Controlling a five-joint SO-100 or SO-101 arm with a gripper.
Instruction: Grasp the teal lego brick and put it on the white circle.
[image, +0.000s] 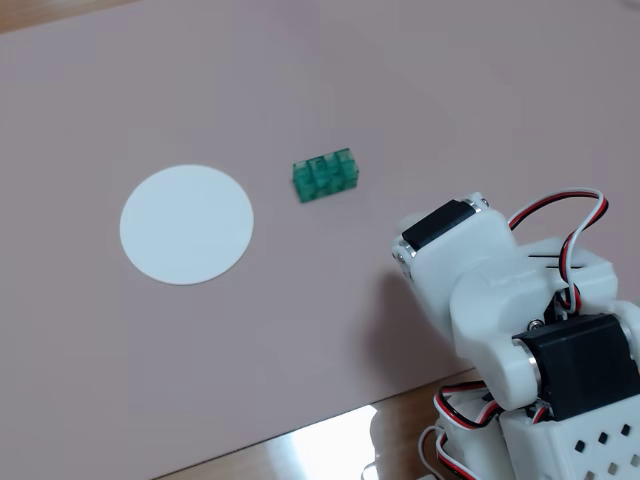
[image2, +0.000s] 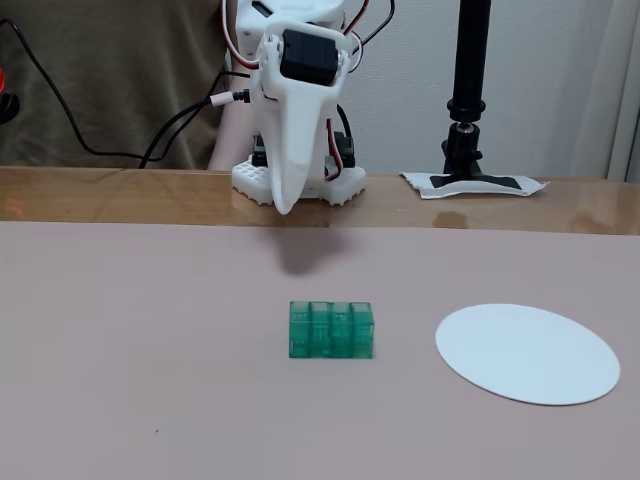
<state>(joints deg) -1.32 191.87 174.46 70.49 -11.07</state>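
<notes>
Pink matting covers my work table. From a fixed view above, the teal lego brick (image: 325, 176) lies just right of the white circle (image: 186, 224), apart from it, long axis tilted slightly up to the right; my gripper (image: 405, 255) sits lower right of it. From a fixed view facing the arm, the gripper (image2: 283, 205) hangs behind the brick (image2: 331, 330), fingers apparently together, holding nothing; the circle (image2: 527, 352) lies right.
</notes>
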